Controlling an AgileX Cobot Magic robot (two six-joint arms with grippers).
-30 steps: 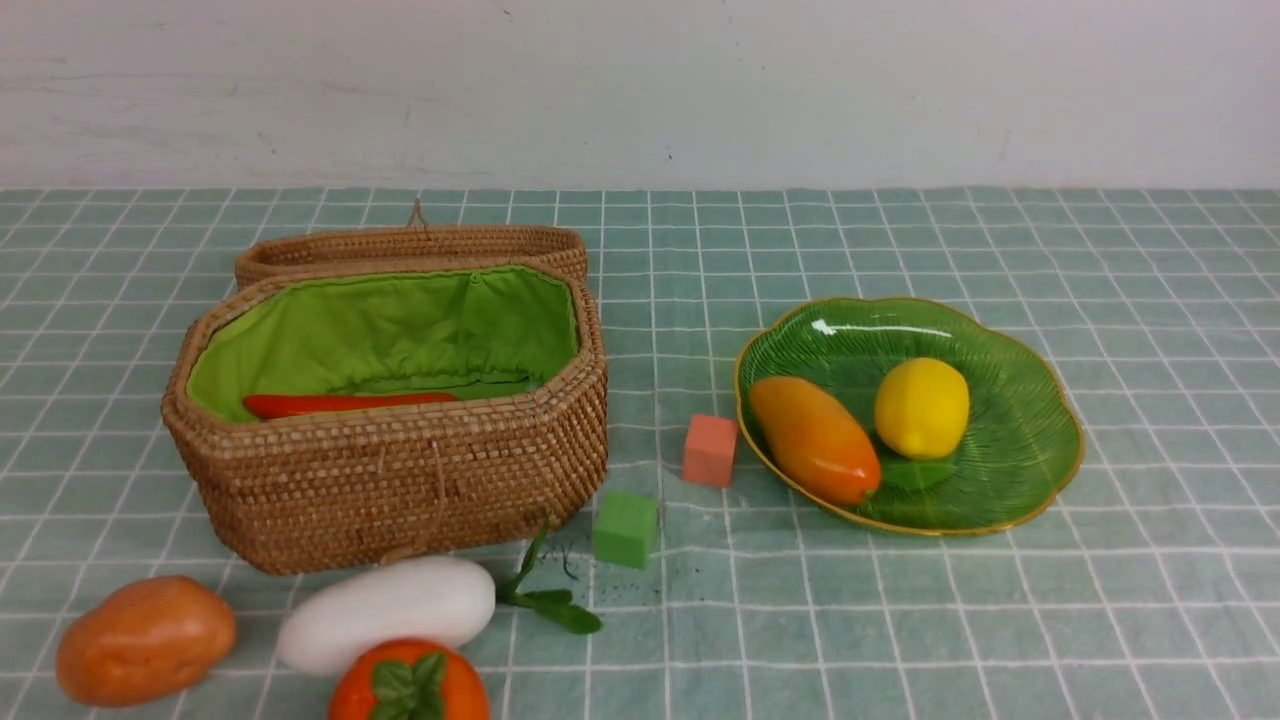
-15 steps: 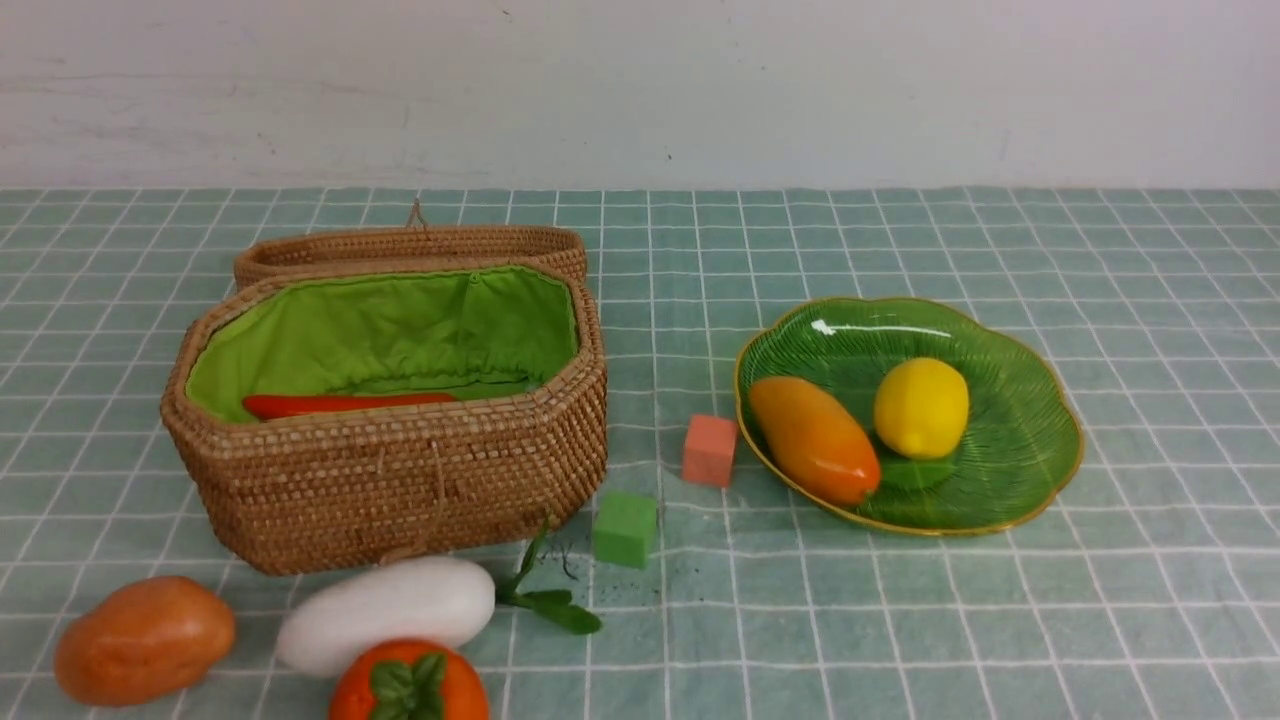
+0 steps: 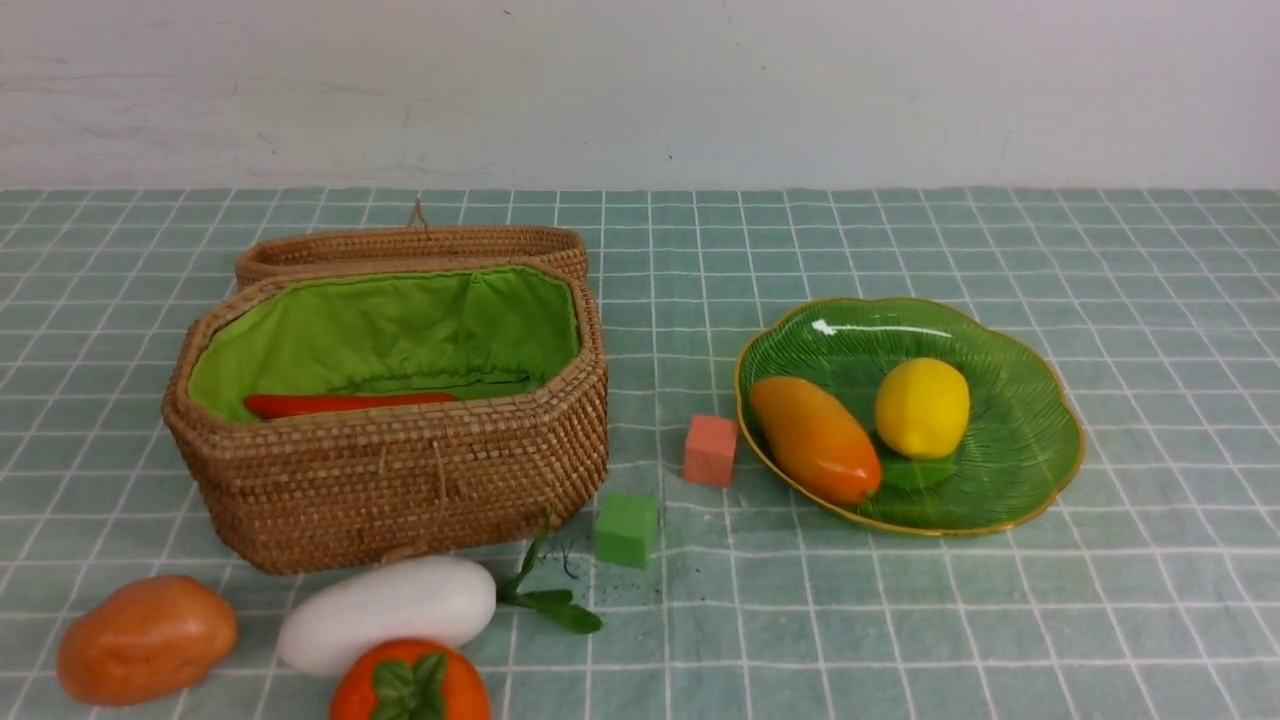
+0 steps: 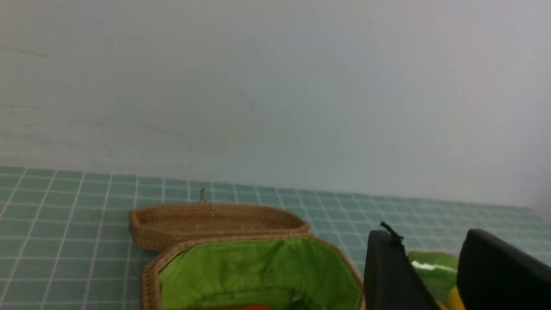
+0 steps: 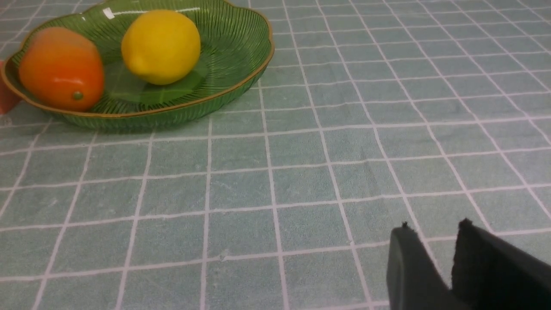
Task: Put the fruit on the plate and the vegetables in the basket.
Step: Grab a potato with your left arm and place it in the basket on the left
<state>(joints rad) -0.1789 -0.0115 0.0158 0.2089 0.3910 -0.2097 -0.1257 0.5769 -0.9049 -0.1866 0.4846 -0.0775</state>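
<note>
The woven basket (image 3: 400, 480) stands open at the left, its lid (image 3: 410, 248) lying behind it and a red pepper (image 3: 345, 403) inside on the green lining. The green plate (image 3: 1020, 450) at the right holds a mango (image 3: 815, 438) and a lemon (image 3: 921, 407). In front of the basket lie a potato (image 3: 147, 638), a white radish (image 3: 385, 612) and a persimmon (image 3: 408, 685). Neither gripper shows in the front view. My left gripper (image 4: 430, 234) hangs part open and empty, high up in front of the basket (image 4: 258, 267). My right gripper (image 5: 434, 227) is narrowly open and empty, low over the cloth near the plate (image 5: 241, 82).
A green cube (image 3: 626, 528) and an orange cube (image 3: 710, 450) sit between basket and plate. A leafy green sprig (image 3: 550, 600) lies by the radish. The checked cloth runs back to a white wall.
</note>
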